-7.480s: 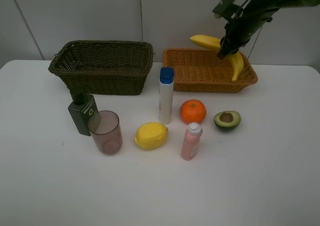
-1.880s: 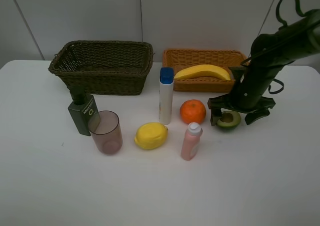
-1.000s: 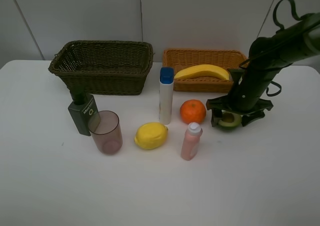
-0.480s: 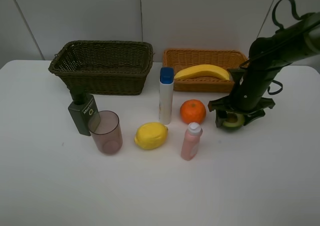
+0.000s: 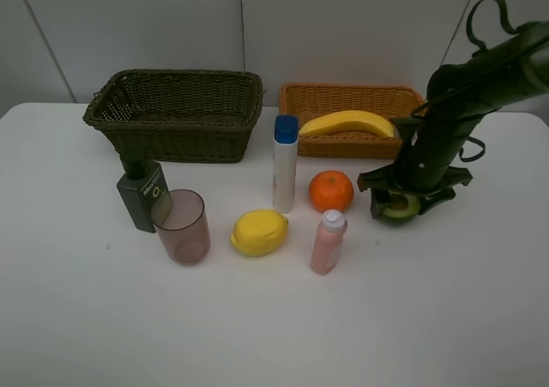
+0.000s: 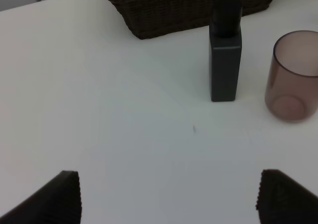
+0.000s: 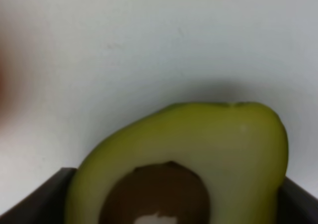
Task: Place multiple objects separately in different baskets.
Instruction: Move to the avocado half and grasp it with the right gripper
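Note:
My right gripper (image 5: 401, 200) is shut on the halved avocado (image 5: 399, 208) at the table's right, just in front of the orange-tan basket (image 5: 343, 145). The right wrist view shows the avocado (image 7: 189, 144) cut side up, with a dark finger against each side. The yellow banana (image 5: 347, 123) lies in that basket. The dark basket (image 5: 171, 140) at the back left holds nothing I can see. My left gripper (image 6: 169, 199) stands open above bare table, short of the pump bottle (image 6: 226, 60) and the tumbler (image 6: 293, 75).
The orange (image 5: 331, 190), lemon (image 5: 258, 232), tall white bottle (image 5: 285, 166) and small pink bottle (image 5: 328, 242) stand close together mid-table, just left of the right arm. The pump bottle (image 5: 141, 194) and tumbler (image 5: 182, 226) stand close together at front left.
The right gripper's fingers have drawn in onto the avocado and nudged it slightly to the right. The left gripper and all other objects have stayed where they were, except the banana, which the right gripper has set down in the orange-tan basket.

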`<state>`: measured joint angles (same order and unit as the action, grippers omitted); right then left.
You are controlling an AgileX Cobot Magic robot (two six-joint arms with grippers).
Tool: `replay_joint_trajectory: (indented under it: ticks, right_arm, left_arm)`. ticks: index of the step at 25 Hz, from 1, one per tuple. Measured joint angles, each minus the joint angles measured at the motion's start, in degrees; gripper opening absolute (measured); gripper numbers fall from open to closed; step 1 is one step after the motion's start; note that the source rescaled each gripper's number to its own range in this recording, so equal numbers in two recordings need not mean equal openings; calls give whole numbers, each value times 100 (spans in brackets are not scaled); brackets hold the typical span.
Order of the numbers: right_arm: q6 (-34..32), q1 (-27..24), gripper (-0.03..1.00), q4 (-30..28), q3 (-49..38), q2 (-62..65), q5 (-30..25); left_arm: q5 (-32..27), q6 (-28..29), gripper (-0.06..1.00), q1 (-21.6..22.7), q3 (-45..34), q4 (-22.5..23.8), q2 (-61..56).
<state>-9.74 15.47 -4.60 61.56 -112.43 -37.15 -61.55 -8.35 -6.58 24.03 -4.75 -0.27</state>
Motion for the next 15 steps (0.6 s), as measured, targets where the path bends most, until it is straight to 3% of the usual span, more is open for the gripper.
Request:
replay_joint_trajectory:
  ticks: [15]
  right_arm:
    - [18, 0, 65, -62, 0, 579, -566]
  left_arm:
    - [0, 0, 95, 0, 0, 0, 0]
